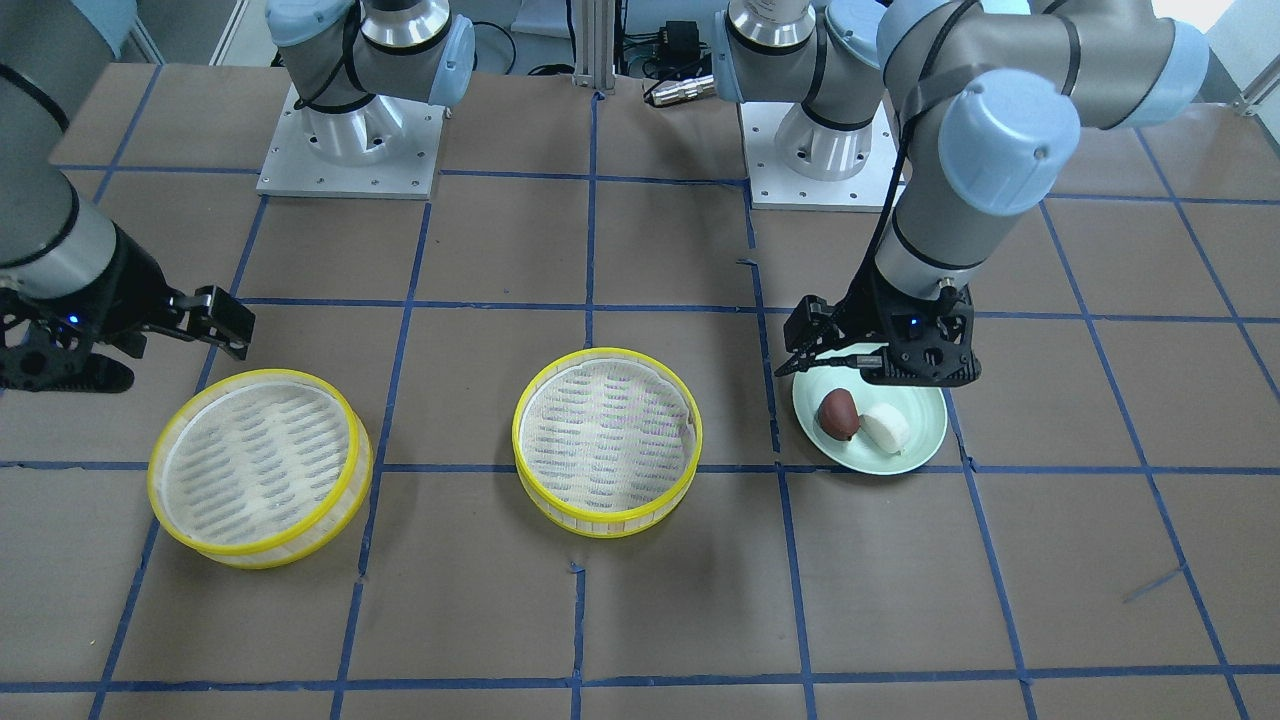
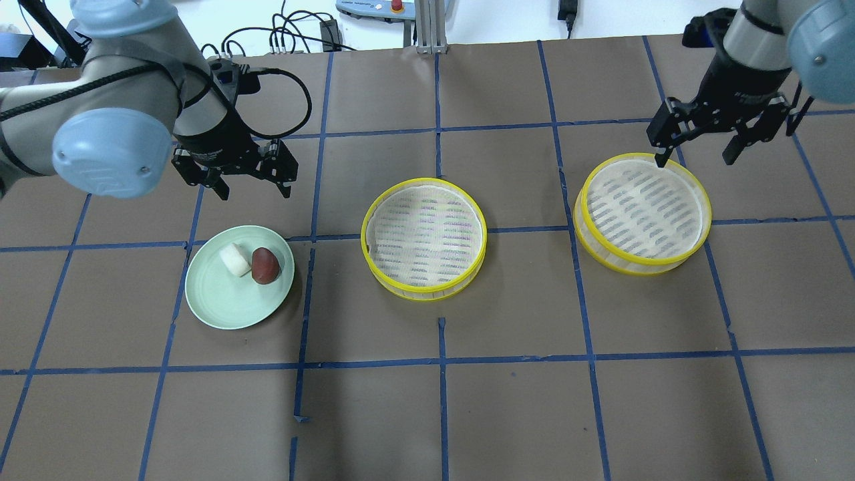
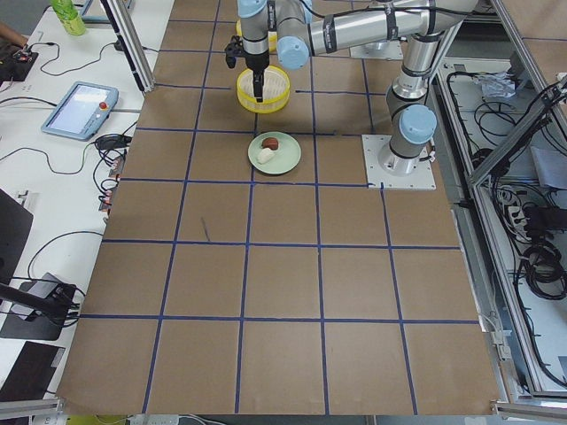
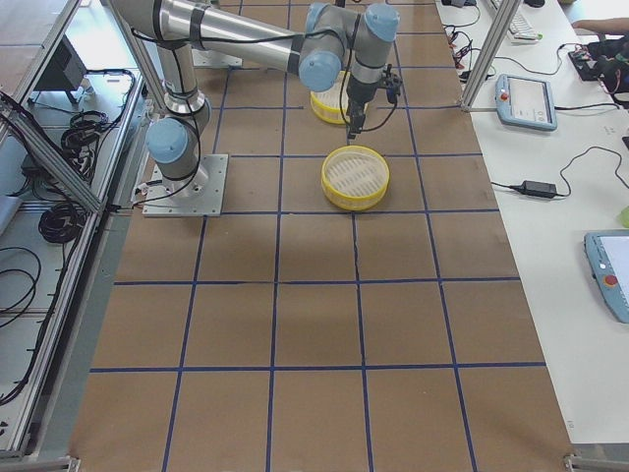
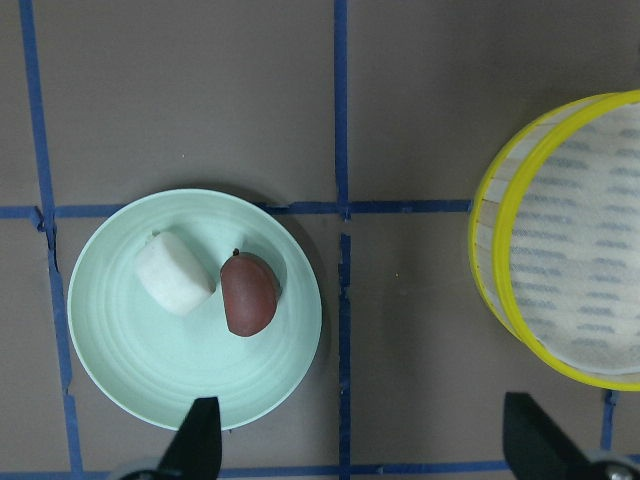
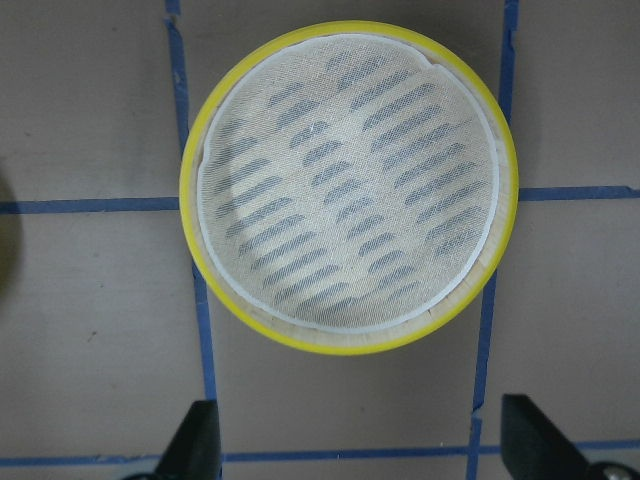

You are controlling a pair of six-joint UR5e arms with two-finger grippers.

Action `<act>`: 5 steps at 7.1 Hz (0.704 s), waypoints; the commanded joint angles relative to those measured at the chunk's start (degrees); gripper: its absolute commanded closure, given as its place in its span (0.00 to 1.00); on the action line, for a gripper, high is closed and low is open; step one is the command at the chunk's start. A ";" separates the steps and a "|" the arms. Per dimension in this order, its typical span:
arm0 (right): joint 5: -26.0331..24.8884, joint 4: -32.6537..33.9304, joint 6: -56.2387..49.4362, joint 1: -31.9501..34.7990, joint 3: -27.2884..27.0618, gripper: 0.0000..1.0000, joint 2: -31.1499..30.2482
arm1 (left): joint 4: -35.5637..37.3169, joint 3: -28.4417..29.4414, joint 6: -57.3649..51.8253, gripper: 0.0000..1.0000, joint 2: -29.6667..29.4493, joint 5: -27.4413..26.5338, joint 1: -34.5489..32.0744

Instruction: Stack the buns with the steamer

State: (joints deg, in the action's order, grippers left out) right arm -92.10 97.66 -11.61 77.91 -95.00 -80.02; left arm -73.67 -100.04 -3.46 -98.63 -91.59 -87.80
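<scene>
Nothing's stacked yet, I'd say: in the overhead view the plain white oval bun point(image 2: 234, 259) and the dark reddish-brown oval bun point(image 2: 265, 265) sit side by side on the pale green round plate point(image 2: 220, 308), lower left on the worktop point(image 2: 507, 401). Further back, the yellow-rimmed round steamer basket point(image 2: 423, 238) mid-frame and its twin point(image 2: 642, 212) at the right are both empty and well apart. Furthest back, the left end effector point(image 2: 254, 195) hangs spread wide and empty just past the plate, and the right end effector point(image 2: 694, 161) is likewise wide and empty over the twin's far rim, so everything's left to do.

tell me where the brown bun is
The brown bun lies on the green plate, overhead view's left, beside the white bun, near the left gripper.
</scene>
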 commanded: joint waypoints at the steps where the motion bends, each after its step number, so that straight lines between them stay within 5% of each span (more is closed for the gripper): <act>1: -0.09 13.20 -1.75 -0.74 -9.04 0.00 2.75 | 7.19 -5.48 -2.25 0.00 -3.67 -4.29 2.10; 5: 0.17 21.68 -6.31 -4.41 -9.68 0.04 7.24 | 14.34 -9.99 -8.03 0.00 -8.68 -4.65 8.69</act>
State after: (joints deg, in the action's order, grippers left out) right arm -91.84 117.22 -16.53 75.81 -104.61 -73.63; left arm -59.90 -109.13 -9.73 -106.09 -96.13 -81.31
